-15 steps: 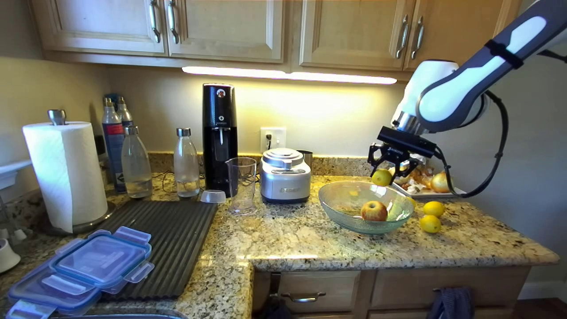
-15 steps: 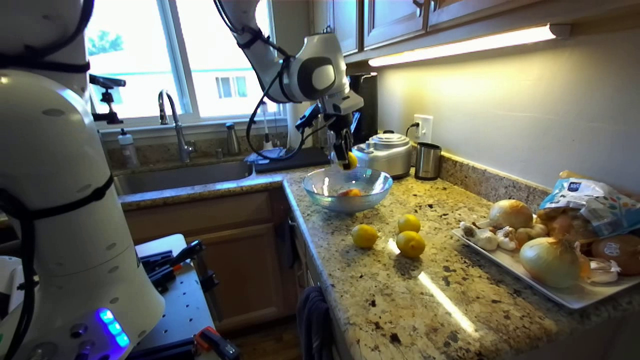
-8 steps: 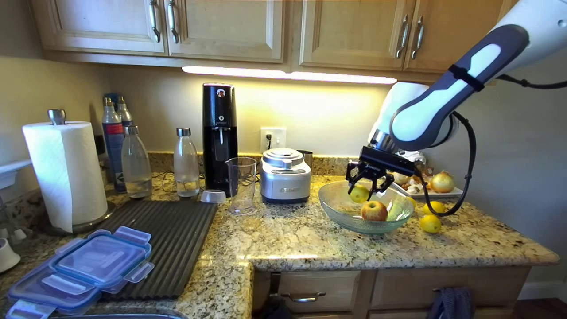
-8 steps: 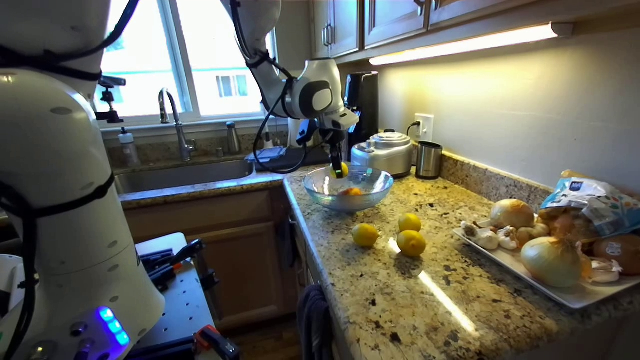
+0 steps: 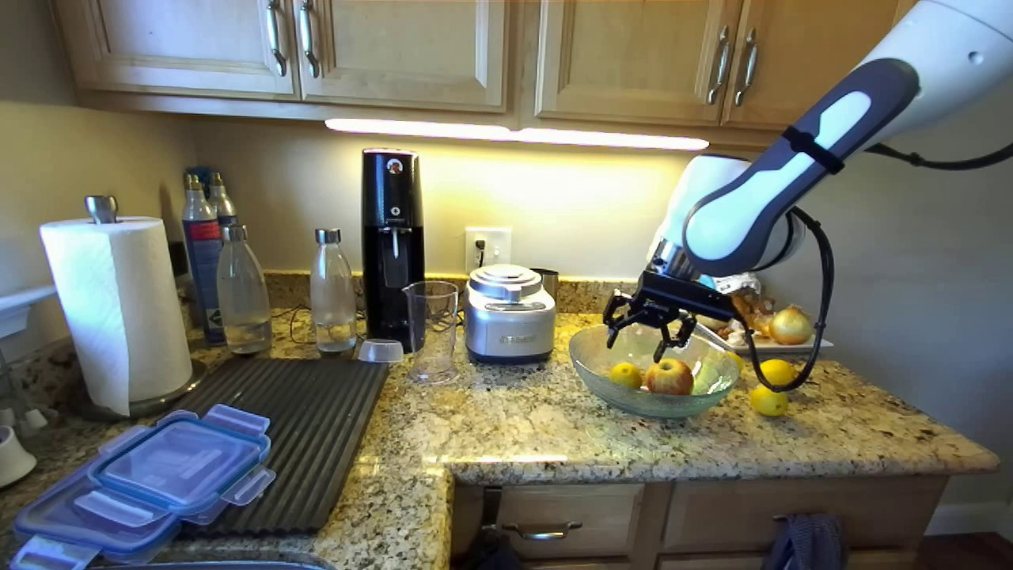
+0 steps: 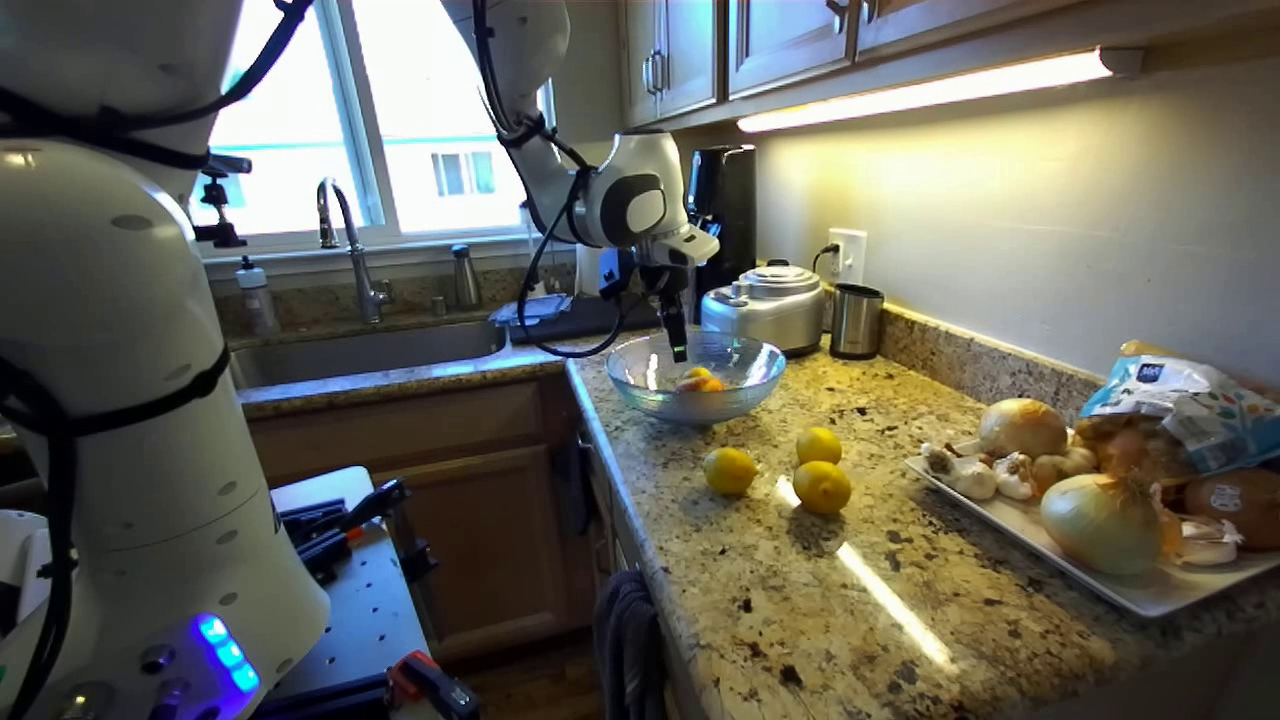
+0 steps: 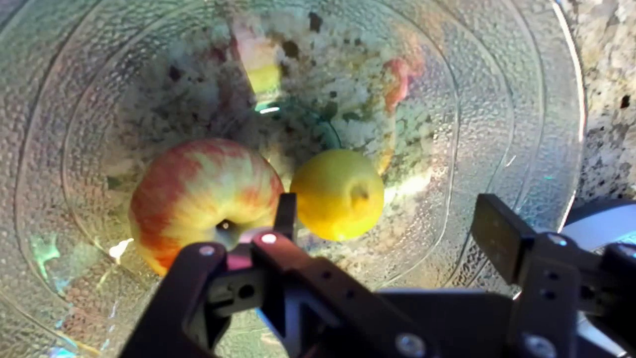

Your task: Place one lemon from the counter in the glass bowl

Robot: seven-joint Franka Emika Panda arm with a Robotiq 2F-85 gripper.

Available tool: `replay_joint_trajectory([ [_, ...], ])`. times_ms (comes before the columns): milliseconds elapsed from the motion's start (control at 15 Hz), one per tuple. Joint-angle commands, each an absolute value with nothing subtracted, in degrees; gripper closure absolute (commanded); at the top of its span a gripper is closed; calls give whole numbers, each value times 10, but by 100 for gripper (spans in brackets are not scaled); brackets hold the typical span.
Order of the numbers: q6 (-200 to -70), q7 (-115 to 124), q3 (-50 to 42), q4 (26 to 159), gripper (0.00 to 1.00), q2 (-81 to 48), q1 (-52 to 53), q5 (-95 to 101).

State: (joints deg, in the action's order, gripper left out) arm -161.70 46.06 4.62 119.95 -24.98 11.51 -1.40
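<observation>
Lemon (image 7: 343, 199) in bowl (image 5: 653, 406), beside apple (image 7: 198, 191), between front and back edges of counter (image 5: 514, 423). Gripper (image 5: 635, 349) released, nothing held, over bowl. Placing looks done; next wants straight lift clear of bowl.

In an exterior view, a lemon (image 6: 697, 373) and an apple (image 6: 704, 385) lie in the glass bowl (image 6: 690, 408) below the pincer (image 6: 680, 354).

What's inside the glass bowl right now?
An apple with one lemon beside it. In the wrist view, the claw covers the apple's lower right and part of the bowl.
</observation>
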Motion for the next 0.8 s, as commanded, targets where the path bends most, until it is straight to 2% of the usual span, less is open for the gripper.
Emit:
replay_joint_trajectory([
  [0, -1629, 433, 30, 1211, 0, -233, 125, -32],
  [600, -1481, 403, 7, 1235, 0, -125, 103, -21],
  [667, -1511, 420, 8, 1201, 0, -172, 111, -21],
  [733, -1497, 415, 7, 1202, 0, -161, 108, -20],
])
